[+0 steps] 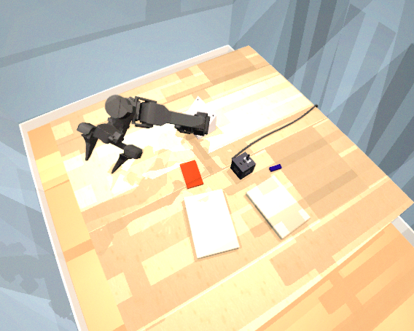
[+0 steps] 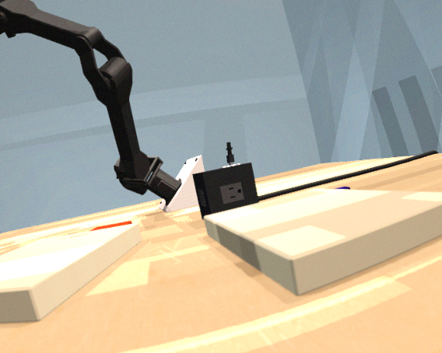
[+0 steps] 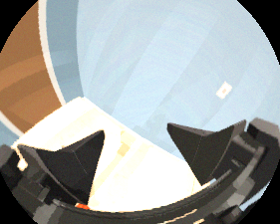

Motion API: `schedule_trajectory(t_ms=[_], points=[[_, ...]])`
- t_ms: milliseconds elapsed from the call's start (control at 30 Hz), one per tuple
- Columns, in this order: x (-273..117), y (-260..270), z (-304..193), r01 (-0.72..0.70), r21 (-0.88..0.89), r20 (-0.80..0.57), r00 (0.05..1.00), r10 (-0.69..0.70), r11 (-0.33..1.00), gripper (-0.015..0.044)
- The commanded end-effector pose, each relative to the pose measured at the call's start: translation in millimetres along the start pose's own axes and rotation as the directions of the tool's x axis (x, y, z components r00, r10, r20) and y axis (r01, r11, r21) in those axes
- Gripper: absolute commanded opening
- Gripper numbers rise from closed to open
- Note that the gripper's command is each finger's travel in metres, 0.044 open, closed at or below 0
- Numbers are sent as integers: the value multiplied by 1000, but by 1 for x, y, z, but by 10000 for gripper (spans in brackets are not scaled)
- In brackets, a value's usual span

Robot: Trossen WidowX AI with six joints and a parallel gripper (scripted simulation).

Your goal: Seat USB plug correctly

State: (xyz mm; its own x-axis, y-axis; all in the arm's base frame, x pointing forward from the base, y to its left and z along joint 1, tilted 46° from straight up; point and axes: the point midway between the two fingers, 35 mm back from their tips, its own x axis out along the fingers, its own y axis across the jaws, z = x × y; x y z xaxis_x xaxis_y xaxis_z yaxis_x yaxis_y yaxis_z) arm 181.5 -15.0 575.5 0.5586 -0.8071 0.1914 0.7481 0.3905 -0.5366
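The dark power cube [image 1: 238, 169] [image 2: 212, 188] stands on the table. The small black USB plug [image 1: 248, 157] [image 2: 229, 155] stands upright in its top, with a light patch around its base. Its orientation and exact depth are too small to tell. My gripper [image 1: 100, 165] [image 3: 136, 130] is open and empty, far to the left of the cube in the top view. The fingers are wide apart in the wrist view, which shows neither cube nor plug. The gripper is outside the exterior view.
A black cable [image 1: 316, 106] [image 2: 433, 152] runs from beside the cube. A red flat block [image 1: 192, 174] [image 2: 112, 225], a blue piece [image 1: 275, 168] [image 2: 342, 188] and two pale slabs [image 1: 211, 224] [image 1: 278, 208] lie nearby. A white wedge [image 2: 188, 186] stands at the arm's base.
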Motion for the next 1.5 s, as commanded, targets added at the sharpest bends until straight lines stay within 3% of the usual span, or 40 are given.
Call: schedule_trajectory(t_ms=[0,333,633,700,900,1133,1300,1467], points=[[-1,-2,0,1,1,4,1000,-1,1000,426],[2,-73,-38,-85,179,78,994,72,980,440],[69,-84,-107,-277,412,22,955,294,868,440],[73,-74,-109,-320,376,24,941,336,869,440],[114,-26,-146,-416,480,-68,860,506,772,440],[149,80,-170,-620,460,-162,645,747,635,440],[139,164,-187,-738,414,-288,448,846,532,440],[110,244,-203,-853,315,-441,255,860,415,440]])
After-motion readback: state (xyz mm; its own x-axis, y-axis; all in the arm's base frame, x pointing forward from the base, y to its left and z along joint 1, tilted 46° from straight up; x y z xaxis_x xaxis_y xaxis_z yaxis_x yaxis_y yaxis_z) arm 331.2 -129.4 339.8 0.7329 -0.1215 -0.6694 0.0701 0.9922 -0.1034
